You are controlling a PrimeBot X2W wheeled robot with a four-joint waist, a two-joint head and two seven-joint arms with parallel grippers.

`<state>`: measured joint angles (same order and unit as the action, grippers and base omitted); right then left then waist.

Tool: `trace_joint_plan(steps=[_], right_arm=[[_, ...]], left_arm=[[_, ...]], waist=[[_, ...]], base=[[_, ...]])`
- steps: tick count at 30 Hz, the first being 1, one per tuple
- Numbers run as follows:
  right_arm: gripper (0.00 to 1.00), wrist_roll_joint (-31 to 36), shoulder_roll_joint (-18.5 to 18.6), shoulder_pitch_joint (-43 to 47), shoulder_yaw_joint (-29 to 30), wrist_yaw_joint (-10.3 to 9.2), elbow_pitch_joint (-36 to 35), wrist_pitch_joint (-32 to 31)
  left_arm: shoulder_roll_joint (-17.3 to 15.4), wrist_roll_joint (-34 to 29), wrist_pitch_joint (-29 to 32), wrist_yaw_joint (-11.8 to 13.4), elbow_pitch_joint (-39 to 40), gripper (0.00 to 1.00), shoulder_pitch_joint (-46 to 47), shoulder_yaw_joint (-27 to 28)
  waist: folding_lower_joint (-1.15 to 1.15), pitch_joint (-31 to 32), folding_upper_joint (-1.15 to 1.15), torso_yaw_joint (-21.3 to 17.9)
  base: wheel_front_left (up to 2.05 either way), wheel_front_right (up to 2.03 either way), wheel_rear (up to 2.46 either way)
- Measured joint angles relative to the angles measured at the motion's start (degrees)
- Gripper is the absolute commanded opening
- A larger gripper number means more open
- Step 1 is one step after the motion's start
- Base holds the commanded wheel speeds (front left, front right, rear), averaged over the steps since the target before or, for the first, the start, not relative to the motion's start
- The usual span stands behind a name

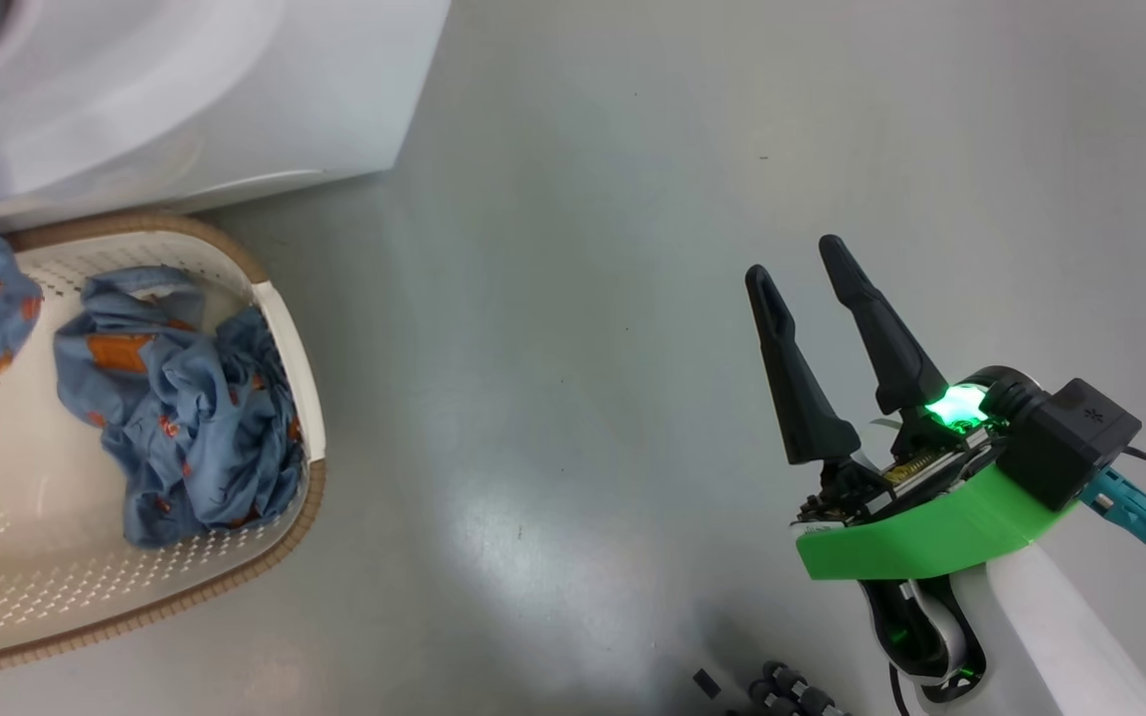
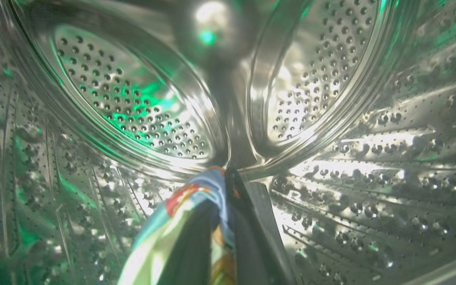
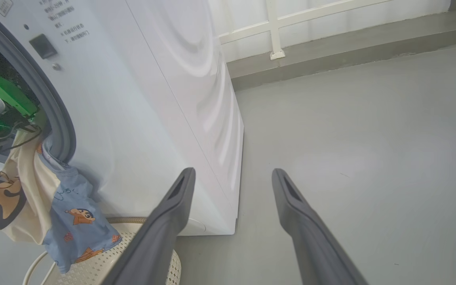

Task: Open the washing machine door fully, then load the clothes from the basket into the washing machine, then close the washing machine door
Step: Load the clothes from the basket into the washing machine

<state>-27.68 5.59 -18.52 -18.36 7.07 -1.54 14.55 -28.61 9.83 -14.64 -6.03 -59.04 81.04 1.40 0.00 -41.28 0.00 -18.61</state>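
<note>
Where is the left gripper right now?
The left gripper is inside the steel drum, shut on a blue garment; the right wrist view shows that garment trailing out over the grey gasket above the basket.

It was a laundry corner in a plain, hard-floored utility space. A big white front-loading washing machine (image 3: 180,99) stood directly on a smooth, glossy grey floor (image 1: 573,249), with lines of small printed text (image 3: 65,23) on its face and a perforated steel drum (image 2: 133,99) inside. A cream perforated basket (image 1: 280,328) holding light blue cartoon-printed clothes (image 1: 195,418) sat on the floor just beside the machine's front, and beyond the machine a low grey kerb (image 3: 331,51) ran along the foot of a white-framed wall panel (image 3: 275,27).
</note>
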Motion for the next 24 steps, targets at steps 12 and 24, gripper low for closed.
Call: trace_joint_plan(steps=[12, 24], right_arm=[[1.00, 0.00, -0.03, -0.01, -0.01, 0.00, 0.33, 0.00], [1.00, 0.00, 0.05, -0.01, -0.01, 0.00, 0.43, 0.00]], left_arm=[[0.05, -0.96, 6.50, -0.99, -13.14, 1.00, 4.96, -3.72], [1.20, 0.30, 5.02, -1.08, -14.90, 1.00, 5.62, -4.67]], waist=[[0.00, 0.96, 0.00, 1.00], [0.00, 2.17, 0.00, 1.60]], base=[[0.00, 0.00, 0.00], [0.00, 0.00, 0.00]])
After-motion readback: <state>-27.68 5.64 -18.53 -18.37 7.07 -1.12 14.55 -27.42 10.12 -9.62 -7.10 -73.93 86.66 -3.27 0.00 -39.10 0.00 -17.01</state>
